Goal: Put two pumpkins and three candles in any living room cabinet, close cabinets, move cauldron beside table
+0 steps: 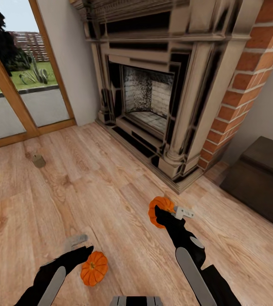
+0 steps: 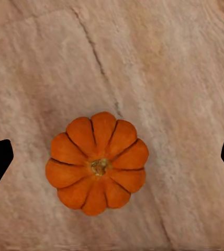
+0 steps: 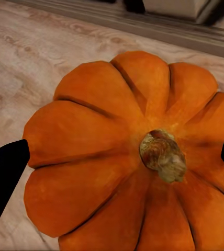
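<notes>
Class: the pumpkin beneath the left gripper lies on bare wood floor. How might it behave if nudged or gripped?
The pumpkin looks squat, stem up, so it probably slides rather than rolls. Its rounded ribs may slip from the left gripper unless pinched across its widest part.

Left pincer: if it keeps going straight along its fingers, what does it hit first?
Probably the pumpkin on the wood floor. In the left wrist view it lies almost midway ahead of the open left pincer, slightly off-centre, with no contact visible. How far it lies ahead is unclear.
</notes>
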Tool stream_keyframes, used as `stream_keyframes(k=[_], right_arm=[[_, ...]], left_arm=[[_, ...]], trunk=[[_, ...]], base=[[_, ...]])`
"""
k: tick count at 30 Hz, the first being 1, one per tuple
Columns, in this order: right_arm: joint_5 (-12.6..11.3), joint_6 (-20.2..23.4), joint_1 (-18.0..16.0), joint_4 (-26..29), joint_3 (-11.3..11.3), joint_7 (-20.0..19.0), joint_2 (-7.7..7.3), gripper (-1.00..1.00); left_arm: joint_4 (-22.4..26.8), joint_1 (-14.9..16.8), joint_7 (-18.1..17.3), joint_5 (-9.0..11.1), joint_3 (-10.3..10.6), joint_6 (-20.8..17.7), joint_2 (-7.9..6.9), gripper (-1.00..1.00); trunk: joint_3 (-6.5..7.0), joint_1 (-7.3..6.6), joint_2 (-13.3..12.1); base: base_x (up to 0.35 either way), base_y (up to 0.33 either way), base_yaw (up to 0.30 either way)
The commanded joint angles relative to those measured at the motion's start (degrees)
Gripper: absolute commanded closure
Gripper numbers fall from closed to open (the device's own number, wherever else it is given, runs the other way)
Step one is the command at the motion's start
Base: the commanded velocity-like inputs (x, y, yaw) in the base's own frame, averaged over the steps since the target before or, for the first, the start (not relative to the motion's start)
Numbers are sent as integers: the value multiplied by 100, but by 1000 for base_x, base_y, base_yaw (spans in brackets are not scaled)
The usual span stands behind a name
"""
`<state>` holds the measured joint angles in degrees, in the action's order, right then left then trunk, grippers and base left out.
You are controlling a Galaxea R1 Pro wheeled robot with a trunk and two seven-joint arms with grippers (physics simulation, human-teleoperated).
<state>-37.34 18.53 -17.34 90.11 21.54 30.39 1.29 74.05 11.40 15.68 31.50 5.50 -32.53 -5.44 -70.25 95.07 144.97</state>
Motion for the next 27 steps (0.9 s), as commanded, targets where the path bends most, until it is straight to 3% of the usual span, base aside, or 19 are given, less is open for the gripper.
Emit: stream_keyframes(k=[1, 4, 6, 8, 9, 10, 13, 16, 18, 23, 24, 27], right_arm=[[-31, 8, -5, 10, 0, 34, -2, 100], [-28, 14, -17, 12, -14, 5, -12, 100], [-35, 152, -58, 9, -50, 3, -12, 100], [-68, 502, -198, 8, -226, -1, -4, 100], [-325, 1273, -641, -1, -747, -9, 33, 100], [-453, 1500, -780, -5, -898, -10, 41, 100], [-1757, 3071, -1765, -60, -1958, 8, -36, 100], [-2610, 3904, -2410, -38, -2585, 23, -474, 100], [-2897, 4086, -2586, -31, -2729, 31, -642, 100], [-2981, 4131, -2436, -21, -2757, -52, -741, 100], [-2986, 4118, -2252, -20, -2761, -133, -767, 100], [-2983, 4115, -2128, -20, -2773, -430, -787, 100]], left_arm=[[-15, 3, 207, 64, 24, -42, 61, -100], [-315, 41, 498, 75, 34, -384, 151, -100], [-589, 273, 609, 78, 32, -710, 165, -100], [-796, 509, 697, 81, 27, -925, 170, -100], [-1005, 805, 836, 87, 21, -1132, 163, -100], [-1035, 869, 875, 88, 19, -1165, 162, -100], [-1125, 1257, 1221, 96, 15, -1275, 169, -100], [-1150, 1472, 1448, 118, 7, -1344, 180, -100], [-1155, 1520, 1505, 117, 1, -1573, 185, -100], [-1156, 1531, 1513, 107, -22, -1655, 186, -100], [-1156, 1532, 1505, 107, -26, -1653, 175, -100], [-1153, 1532, 1504, 101, -30, -1642, 166, -100]], trunk=[[-27, 1, 4], [-94, 9, 8], [-138, 14, 11], [-183, 19, 13], [-205, 22, 15], [-227, 24, 16], [-293, 32, 20], [-360, 40, 24], [-404, 45, 27], [-515, 58, 33], [-537, 60, 35], [-603, 68, 39]], base=[[0, 0, 0], [0, 0, 0], [0, 0, 0], [0, 0, 0], [0, 0, 0], [0, 0, 0], [0, 0, 0], [0, 0, 0], [0, 0, 0], [0, 0, 0], [0, 0, 0], [0, 0, 0]])
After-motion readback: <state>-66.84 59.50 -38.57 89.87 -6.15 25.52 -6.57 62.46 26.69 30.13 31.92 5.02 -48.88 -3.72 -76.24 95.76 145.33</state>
